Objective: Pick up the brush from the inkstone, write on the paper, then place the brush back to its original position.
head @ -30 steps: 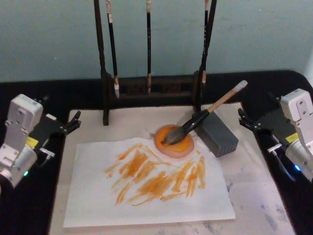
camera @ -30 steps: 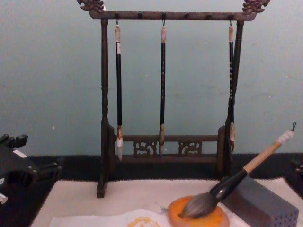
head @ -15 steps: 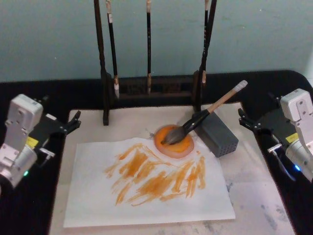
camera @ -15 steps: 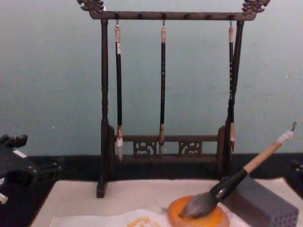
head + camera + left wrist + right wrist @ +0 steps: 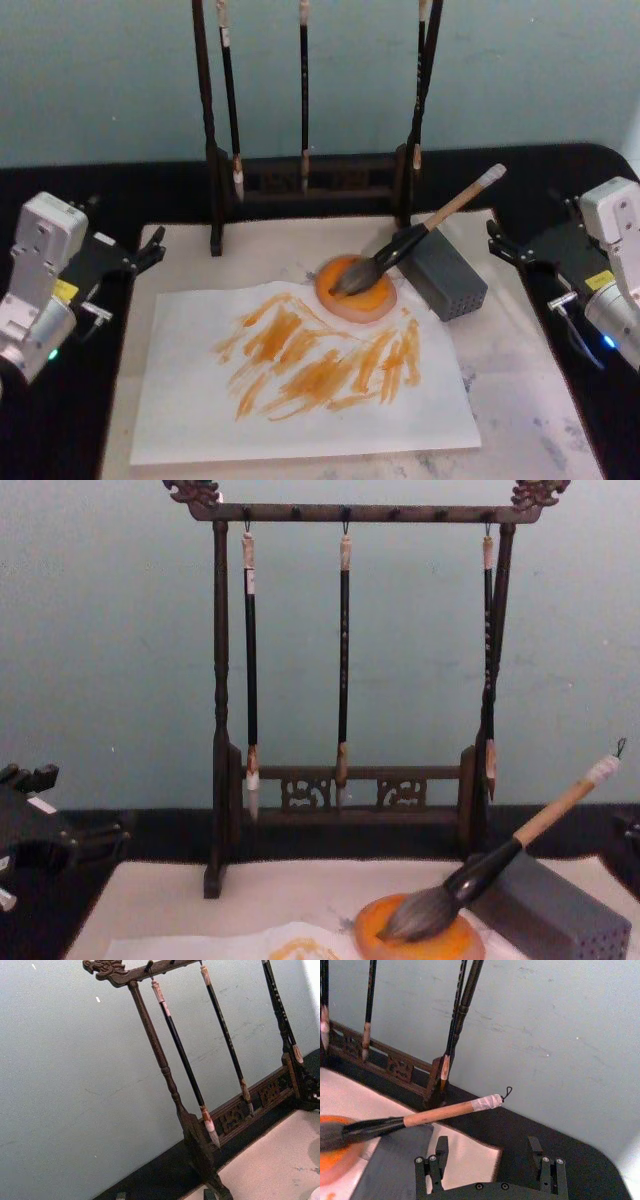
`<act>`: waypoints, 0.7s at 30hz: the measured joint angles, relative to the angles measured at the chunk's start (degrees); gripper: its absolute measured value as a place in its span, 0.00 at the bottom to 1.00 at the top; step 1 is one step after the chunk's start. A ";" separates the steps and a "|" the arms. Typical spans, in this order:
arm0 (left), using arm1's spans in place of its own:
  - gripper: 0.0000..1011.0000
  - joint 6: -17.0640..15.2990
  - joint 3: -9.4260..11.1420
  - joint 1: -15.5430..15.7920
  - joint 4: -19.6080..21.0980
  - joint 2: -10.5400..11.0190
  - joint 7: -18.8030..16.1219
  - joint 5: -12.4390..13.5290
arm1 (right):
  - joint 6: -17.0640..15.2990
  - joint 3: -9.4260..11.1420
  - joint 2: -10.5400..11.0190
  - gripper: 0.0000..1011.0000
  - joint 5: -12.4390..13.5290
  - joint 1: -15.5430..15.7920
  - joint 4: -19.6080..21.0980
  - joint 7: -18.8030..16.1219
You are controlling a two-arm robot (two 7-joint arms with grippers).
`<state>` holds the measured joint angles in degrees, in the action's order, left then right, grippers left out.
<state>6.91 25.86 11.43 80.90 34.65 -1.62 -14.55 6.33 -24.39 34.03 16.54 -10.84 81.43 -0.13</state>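
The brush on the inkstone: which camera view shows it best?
The head view: whole brush, bristles on the inkstone, handle on the grey block. Chest view shows it side-on; right wrist view crops its bristles.

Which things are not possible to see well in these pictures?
- Chest view: the paper is mostly cut off by the bottom edge.
- Right wrist view: the bristles of the brush and the inkstone are cut by the left edge.
- Head view: any marks on the hanging brushes are too small to read.
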 joint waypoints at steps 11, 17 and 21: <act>0.99 0.00 0.00 0.00 0.00 0.00 0.00 0.00 | -5.93 5.81 -3.57 0.99 15.03 1.51 1.43 -9.03; 0.99 0.00 0.00 0.00 0.00 0.00 0.00 0.00 | -12.86 10.13 -7.92 0.99 25.44 1.35 0.40 -11.80; 0.99 0.00 0.00 0.00 0.00 0.00 0.00 0.00 | -17.23 12.53 -11.19 0.99 31.95 0.48 -1.22 -12.23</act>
<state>6.91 25.86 11.43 80.90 34.65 -1.62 -14.55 -10.90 -11.86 22.84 48.50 -10.36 80.20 -12.35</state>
